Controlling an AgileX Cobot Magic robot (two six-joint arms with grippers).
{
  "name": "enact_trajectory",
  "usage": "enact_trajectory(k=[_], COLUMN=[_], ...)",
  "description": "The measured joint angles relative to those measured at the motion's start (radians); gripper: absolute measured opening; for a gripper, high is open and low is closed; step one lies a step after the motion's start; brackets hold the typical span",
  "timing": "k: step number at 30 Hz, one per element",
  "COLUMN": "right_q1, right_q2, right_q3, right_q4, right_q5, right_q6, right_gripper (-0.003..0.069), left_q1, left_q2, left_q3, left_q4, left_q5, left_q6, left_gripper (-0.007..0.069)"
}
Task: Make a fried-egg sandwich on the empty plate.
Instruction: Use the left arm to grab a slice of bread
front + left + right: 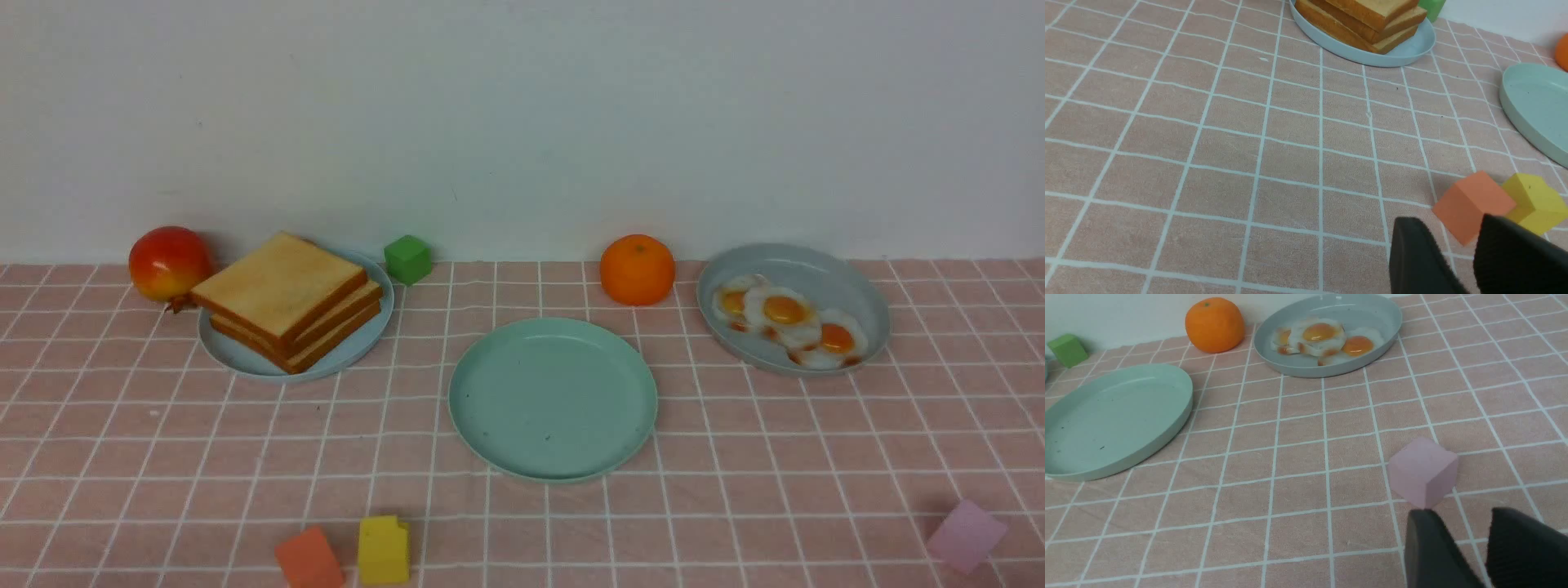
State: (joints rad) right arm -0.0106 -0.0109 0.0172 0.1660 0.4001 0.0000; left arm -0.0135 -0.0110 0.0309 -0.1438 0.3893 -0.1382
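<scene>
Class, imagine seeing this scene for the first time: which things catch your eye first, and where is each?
The empty mint-green plate sits in the middle of the pink checked cloth. Behind it to the left, a stack of toast slices fills a pale blue plate; to the right, three fried eggs overlap on a grey-blue plate, beside a bright orange.

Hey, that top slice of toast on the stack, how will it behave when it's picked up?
The top toast slice is thick with straight, square edges, so it probably stays stiff. Its matte, spongy look suggests it's light for its size. It lies skewed on the slices below in the pale blue plate, so a sideways push may slide it off.
</scene>
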Motion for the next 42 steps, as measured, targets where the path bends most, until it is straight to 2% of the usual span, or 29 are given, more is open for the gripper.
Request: enact_trajectory(k=[16, 19, 24, 28, 30, 34, 38, 40, 41, 42], right_q1=[0.0, 0.0, 0.0, 0.0, 0.0, 0.0, 0.0, 0.0, 0.0, 0.0], right_q2=[0.0, 0.0, 0.0, 0.0, 0.0, 0.0, 0.0, 0.0, 0.0, 0.0], right_q3=[0.0, 0.0, 0.0, 0.0, 0.0, 0.0, 0.0, 0.0, 0.0, 0.0], right_q4=[0.0, 0.0, 0.0, 0.0, 0.0, 0.0, 0.0, 0.0, 0.0, 0.0], right_q5=[0.0, 0.0, 0.0, 0.0, 0.0, 0.0, 0.0, 0.0, 0.0, 0.0], right_q6=[0.0, 0.0, 0.0, 0.0, 0.0, 0.0, 0.0, 0.0, 0.0, 0.0], right_gripper=[0.0239, 0.0239, 0.0239, 0.0239, 0.0239, 0.0239, 0.0239, 0.0239, 0.0239, 0.0239], left_q1=[0.0, 0.0, 0.0, 0.0, 0.0, -0.006, -0.007, -0.007, -0.007, -0.007], left_q2=[0.0, 0.0, 0.0, 0.0, 0.0, 0.009, 0.185, 0.265, 0.41, 0.454], left_q3=[0.001, 0.001, 0.001, 0.001, -0.008, -0.105, -0.298, -0.373, -0.479, -0.511], left_q4=[-0.017, -0.109, -0.42, -0.54, -0.56, -0.566, -0.534, -0.515, -0.482, -0.471], left_q5=[-0.022, -0.065, -0.195, -0.309, -0.326, -0.228, -0.026, 0.05, 0.185, 0.228], left_q6=[-0.003, -0.045, -0.162, -0.179, -0.181, -0.148, 0.002, 0.058, 0.129, 0.15], left_gripper=[0.0239, 0.0239, 0.0239, 0.0237, 0.0223, 0.0125, -0.0009, -0.0013, -0.0013, -0.0013])
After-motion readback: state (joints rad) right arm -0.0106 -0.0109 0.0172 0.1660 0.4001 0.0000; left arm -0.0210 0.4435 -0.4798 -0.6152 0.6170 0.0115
